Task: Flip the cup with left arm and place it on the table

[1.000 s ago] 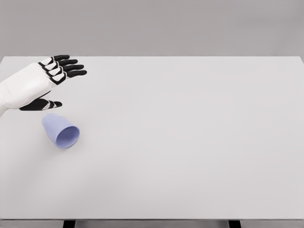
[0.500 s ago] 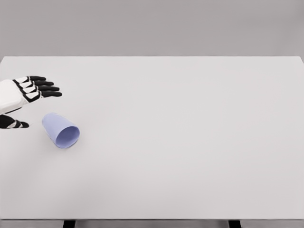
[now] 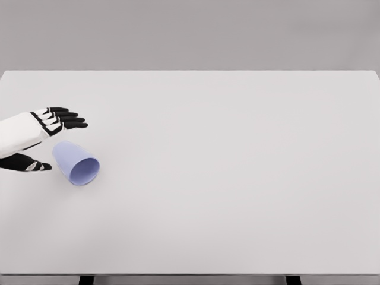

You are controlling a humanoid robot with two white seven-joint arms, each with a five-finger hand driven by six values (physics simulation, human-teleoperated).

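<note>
Cup (image 3: pixel 76 162) on its side, pale lavender-blue, lies at the left of the white table (image 3: pixel 237 178) in the head view, its open mouth turned toward the camera and slightly right, its closed base pointing up and to the left. My left hand (image 3: pixel 29 133) comes in from the left edge just beside that base, white at the palm and wrist, black at the fingers (image 3: pixel 65 117). The four of them are stretched out straight and close together, pointing right, above and a little behind the cup; my thumb (image 3: pixel 27 164) reaches out separately below them, level with the cup's base and just short of it. The hand is spread wide with nothing in it, and I can see a thin strip of table between the thumb tip and the cup wall, so the two are apart. The cup sits roughly in the gap between thumb and upper fingers but to their right, not enclosed by them. Table surface runs plain and evenly lit to the right edge, with a grey wall (image 3: pixel 190 32) behind it and two dark table legs (image 3: pixel 86 279) showing at the bottom edge. My right arm does not show in this view.
</note>
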